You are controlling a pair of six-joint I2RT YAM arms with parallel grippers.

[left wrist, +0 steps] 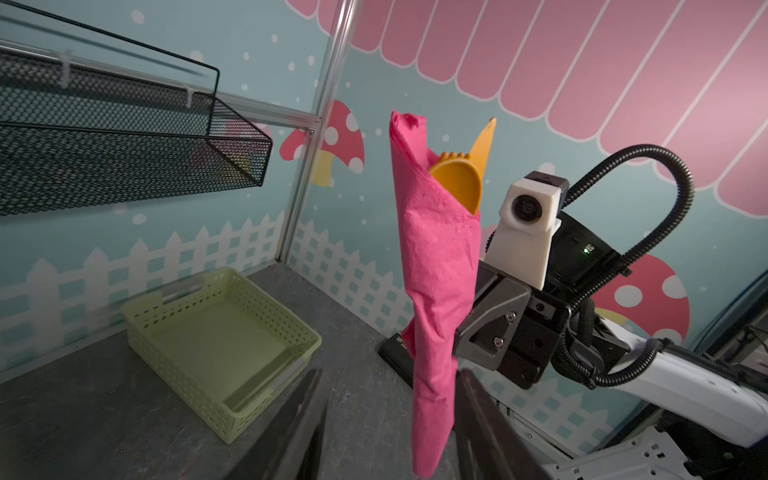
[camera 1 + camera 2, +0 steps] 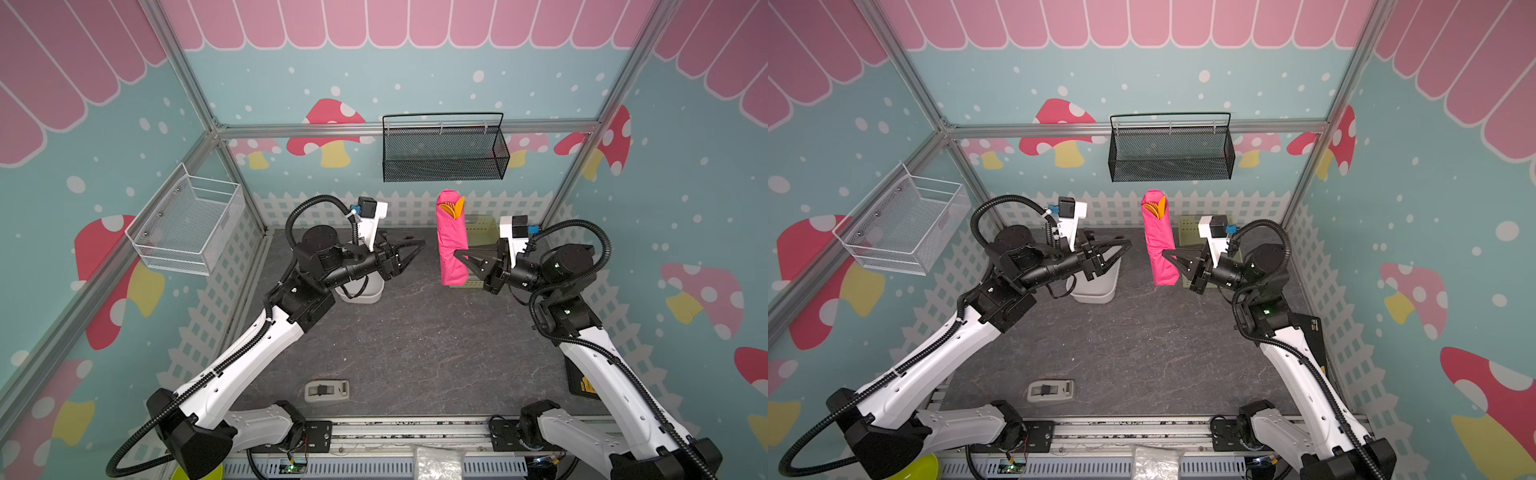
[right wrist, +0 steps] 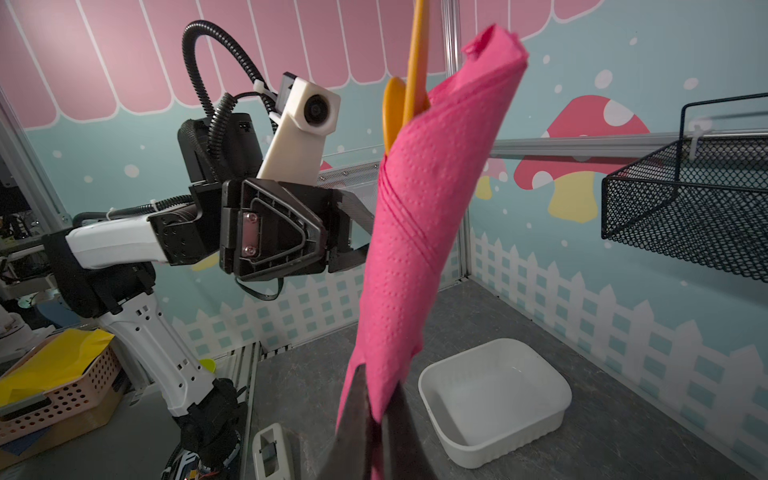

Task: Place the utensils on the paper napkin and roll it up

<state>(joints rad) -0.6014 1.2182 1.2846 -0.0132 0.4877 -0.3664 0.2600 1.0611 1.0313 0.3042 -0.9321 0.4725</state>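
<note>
- The paper napkin (image 2: pixel 451 245) is wound into a tight tube around the utensils (image 2: pixel 453 208) and stands upright in the air, clear of the table (image 2: pixel 399 340).
- The orange heads, a spoon bowl (image 1: pixel 457 187) and fork tines (image 1: pixel 455 157) among them, poke out of the tube's open end, well above the pinch point.
- The right claw (image 2: pixel 461 257) is clamped on the tube's lower part, with a short tail of paper hanging below its jaws.
- The left claw (image 2: pixel 416 251) stands with jaws parted and empty, on the far side of the tube from the right claw, near it but not touching in both top views.
- Judged from this, the rolling is done and what remains is to set the bundle down.
- To do it well:
  - Keep the right claw's squeeze firm so the wrap cannot slacken.
  - Hold the open end uppermost until the tube is low, so the utensils do not slip out.
  - Lay it with the loose paper edge underneath.
  - Keep the left claw away from the paper.
- A pale green basket (image 1: pixel 224 332) sits on the table below and beyond the right claw, and a white tub (image 3: pixel 494 399) sits beneath the left claw.
</note>
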